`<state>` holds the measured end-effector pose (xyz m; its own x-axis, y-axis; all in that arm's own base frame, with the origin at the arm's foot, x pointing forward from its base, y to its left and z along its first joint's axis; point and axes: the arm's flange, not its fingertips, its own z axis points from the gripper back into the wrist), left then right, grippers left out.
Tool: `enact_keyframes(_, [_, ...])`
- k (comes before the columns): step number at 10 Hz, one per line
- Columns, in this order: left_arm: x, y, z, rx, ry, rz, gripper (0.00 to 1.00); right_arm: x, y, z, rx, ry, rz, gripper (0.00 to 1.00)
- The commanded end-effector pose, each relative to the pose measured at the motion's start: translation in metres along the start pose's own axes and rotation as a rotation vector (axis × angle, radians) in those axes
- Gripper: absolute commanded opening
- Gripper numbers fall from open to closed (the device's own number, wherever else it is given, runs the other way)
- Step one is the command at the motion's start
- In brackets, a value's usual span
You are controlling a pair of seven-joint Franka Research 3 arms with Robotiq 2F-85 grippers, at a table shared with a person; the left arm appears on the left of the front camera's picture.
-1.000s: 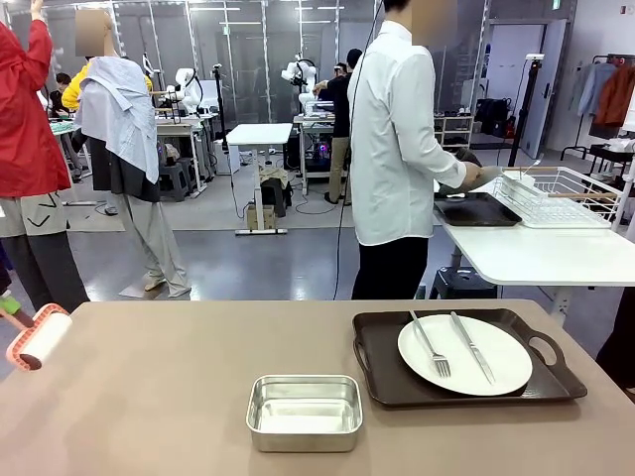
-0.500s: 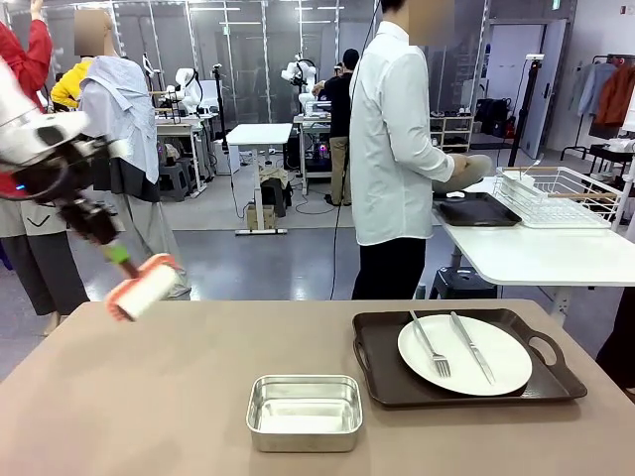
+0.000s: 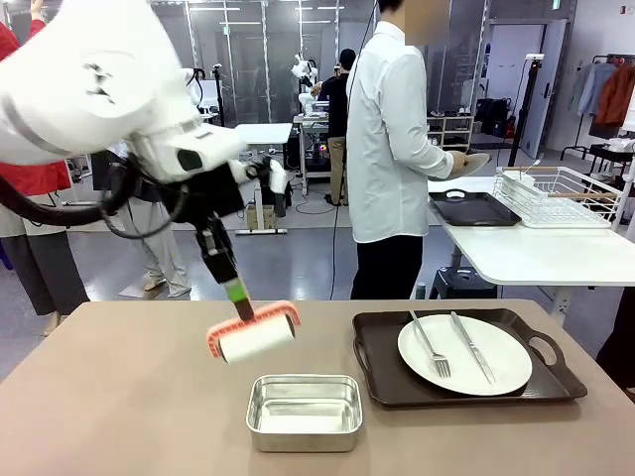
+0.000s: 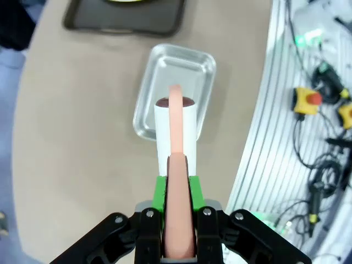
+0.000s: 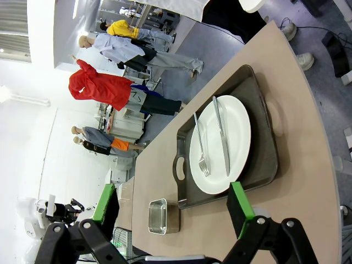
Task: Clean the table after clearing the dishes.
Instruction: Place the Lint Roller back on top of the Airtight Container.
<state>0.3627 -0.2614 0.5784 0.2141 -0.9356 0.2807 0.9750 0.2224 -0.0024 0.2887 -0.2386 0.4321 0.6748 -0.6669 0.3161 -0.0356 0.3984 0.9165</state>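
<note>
Above the surface (image 3: 119, 397), the left gripper (image 4: 177, 190) has its jaws clenched on a lint roller (image 3: 256, 337); the right gripper (image 5: 173, 202) jaws gape, empty.

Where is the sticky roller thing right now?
In the front view, the roller hangs in the air left of the middle, held by the left gripper. It is close to the steel pan and left of the tray.
</note>
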Motion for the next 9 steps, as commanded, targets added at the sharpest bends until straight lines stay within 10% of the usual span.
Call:
enact_keyframes(1, [0.021,0.010,-0.015,-0.002,0.069,-0.098,0.20,0.000,0.003,0.001,0.014,-0.011,0.002,1.00])
enact_keyframes(9, [0.074,0.017,-0.113,-0.041,0.188,-0.304,0.20,0.000,0.003,0.001,0.014,-0.011,0.002,1.00])
